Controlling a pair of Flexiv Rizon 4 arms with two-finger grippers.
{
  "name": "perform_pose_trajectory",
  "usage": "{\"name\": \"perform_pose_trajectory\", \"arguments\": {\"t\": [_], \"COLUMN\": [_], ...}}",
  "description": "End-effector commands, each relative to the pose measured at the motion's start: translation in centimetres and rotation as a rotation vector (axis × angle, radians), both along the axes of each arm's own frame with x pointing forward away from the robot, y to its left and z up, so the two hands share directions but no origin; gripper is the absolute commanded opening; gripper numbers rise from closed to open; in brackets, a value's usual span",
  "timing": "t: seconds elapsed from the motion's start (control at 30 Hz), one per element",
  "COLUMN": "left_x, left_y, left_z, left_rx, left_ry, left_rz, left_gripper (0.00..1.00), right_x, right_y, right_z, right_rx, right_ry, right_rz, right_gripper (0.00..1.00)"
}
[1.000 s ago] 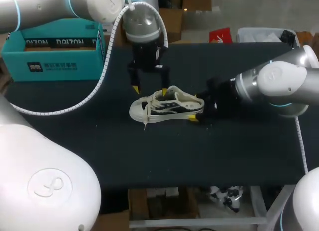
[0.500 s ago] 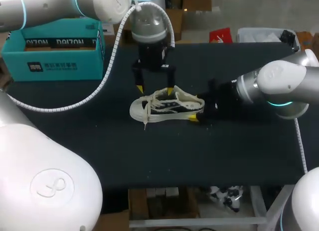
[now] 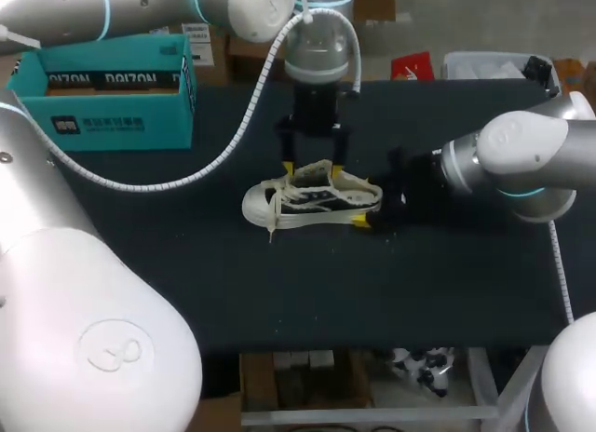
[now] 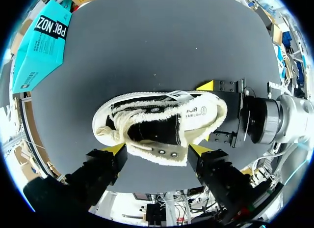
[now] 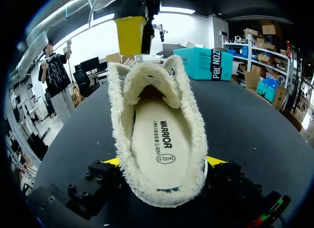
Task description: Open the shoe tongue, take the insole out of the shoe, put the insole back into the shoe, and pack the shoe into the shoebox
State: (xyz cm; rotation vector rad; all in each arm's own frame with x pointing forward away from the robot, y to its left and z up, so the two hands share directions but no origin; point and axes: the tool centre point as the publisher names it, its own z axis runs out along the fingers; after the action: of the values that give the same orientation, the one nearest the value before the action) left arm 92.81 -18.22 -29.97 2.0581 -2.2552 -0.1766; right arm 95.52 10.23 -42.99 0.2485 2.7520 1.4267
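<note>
A cream, fleece-lined shoe [image 3: 312, 201] lies mid-table with its toe to the left and laces loose. My left gripper [image 3: 311, 169] points down over its collar. In the left wrist view this gripper [image 4: 157, 150] is open, and its yellow fingertips [image 4: 114, 149] flank the fleecy collar edge of the shoe [image 4: 162, 127] with small gaps. My right gripper [image 3: 372, 213] is at the heel. In the right wrist view that gripper [image 5: 164, 164] is shut on the heel of the shoe [image 5: 157, 139], and the printed insole [image 5: 159, 139] shows inside. The teal shoebox [image 3: 98, 87] stands open at the far left.
A white coiled cable [image 3: 223, 125] hangs from my left arm over the table's left half. A red item [image 3: 412, 67] and a pale bin [image 3: 484, 67] sit at the back right edge. Dark bare tabletop [image 3: 279, 292] lies in front of the shoe.
My left arm has swung right over the shoe's collar, its fingers drawing slightly closer together. The right gripper and the shoe have stayed in place.
</note>
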Motion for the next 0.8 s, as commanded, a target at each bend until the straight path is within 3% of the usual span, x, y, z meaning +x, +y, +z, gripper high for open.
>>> {"name": "perform_pose_trajectory", "arguments": {"t": [0.03, 0.17, 0.23, 0.3, 0.43, 0.5, 0.57, 0.8], "left_x": [1.3, 1.4, 1.4, 1.3, 1.1, 1.0, 0.9, -0.1], "left_y": [-1.4, -2.1, -2.2, -2.2, -1.9, -1.5, -1.2, 0.1], "left_z": [-1.2, -2.0, -2.1, -2.4, -2.8, -2.7, -2.5, -1.3], "left_rx": [0.082, 0.113, 0.122, 0.140, 0.160, 0.156, 0.151, 0.078], "left_ry": [0.059, 0.073, 0.078, 0.086, 0.093, 0.095, 0.094, 0.041], "left_rz": [0.003, 0.009, 0.012, 0.015, 0.020, 0.027, 0.031, 0.036], "left_gripper": [0.86, 0.82, 0.75, 0.53, 0.42, 0.29, 0.00, 0.00], "right_x": [0.1, 0.1, 0.1, 0.1, 0.1, 0.1, 0.1, 0.1], "right_y": [0.0, 0.0, 0.0, 0.0, 0.0, 0.0, 0.0, 0.0], "right_z": [-0.5, -0.5, -0.5, -0.5, -0.5, -0.5, -0.5, -0.5], "right_rx": [0.003, 0.003, 0.003, 0.003, 0.003, 0.003, 0.003, 0.003], "right_ry": [-0.001, -0.001, -0.001, -0.001, -0.001, -0.001, -0.001, -0.001], "right_rz": [-0.001, -0.001, -0.001, -0.001, -0.001, -0.001, -0.001, -0.001], "right_gripper": [0.00, 0.00, 0.00, 0.00, 0.00, 0.00, 0.00, 0.00]}}
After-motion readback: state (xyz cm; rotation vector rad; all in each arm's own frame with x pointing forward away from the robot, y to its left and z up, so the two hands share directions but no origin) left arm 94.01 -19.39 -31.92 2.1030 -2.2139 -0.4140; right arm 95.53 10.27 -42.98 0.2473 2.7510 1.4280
